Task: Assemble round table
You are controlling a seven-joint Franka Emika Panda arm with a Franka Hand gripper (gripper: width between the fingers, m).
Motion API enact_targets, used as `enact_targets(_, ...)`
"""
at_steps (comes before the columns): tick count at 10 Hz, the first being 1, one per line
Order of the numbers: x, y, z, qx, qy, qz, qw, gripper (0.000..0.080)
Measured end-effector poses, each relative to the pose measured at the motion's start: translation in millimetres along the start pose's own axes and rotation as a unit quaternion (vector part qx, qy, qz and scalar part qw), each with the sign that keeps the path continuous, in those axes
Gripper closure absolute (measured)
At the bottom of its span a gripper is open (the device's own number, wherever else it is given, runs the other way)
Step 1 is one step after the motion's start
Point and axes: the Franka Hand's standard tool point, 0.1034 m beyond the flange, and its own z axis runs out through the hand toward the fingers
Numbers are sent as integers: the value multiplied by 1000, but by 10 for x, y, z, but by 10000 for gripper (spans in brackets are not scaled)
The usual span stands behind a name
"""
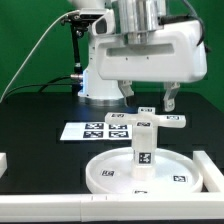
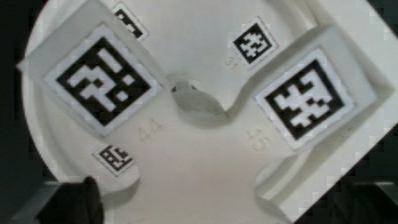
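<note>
The round disc (image 1: 118,172) lies rim-up on the black table. The short thick cylinder leg (image 1: 143,150) stands upright at its middle, with a tag on its side. The cross-shaped foot (image 1: 150,123) sits on top of the leg. My gripper (image 1: 150,101) is open and empty and hovers just above the foot, with one finger over each side of it. In the wrist view I look straight down on the foot (image 2: 192,98), its tagged arms spread over the disc floor (image 2: 214,175). Two dark fingertips show at the frame edge.
The marker board (image 1: 95,128) lies flat behind the disc, toward the exterior view's left. A white wall (image 1: 40,207) runs along the table's front edge. White blocks stand at the exterior view's right (image 1: 206,165) and left (image 1: 3,160). The robot base (image 1: 100,85) is behind.
</note>
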Motion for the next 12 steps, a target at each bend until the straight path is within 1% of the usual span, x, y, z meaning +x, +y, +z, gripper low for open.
enact_targets(1,2,-19,-37,1,2,-72,997,150)
enact_targets(2,18,-24,-41,2,3,-180,984,150)
enact_targets(4,-10,22,3,-2,-2,-314,950,150)
enact_targets(5,21,61,2,-2,-3,-368,930,150)
enact_targets(6,50,81,-17,-2,9,-379,925,150)
enact_targets(8,57,92,3,-5,7,-458,889,150)
enact_targets(10,94,75,74,-27,1,-604,796,150)
enact_targets(11,62,40,101,-38,-1,-644,764,150)
enact_targets(12,78,41,87,-36,-1,-669,742,150)
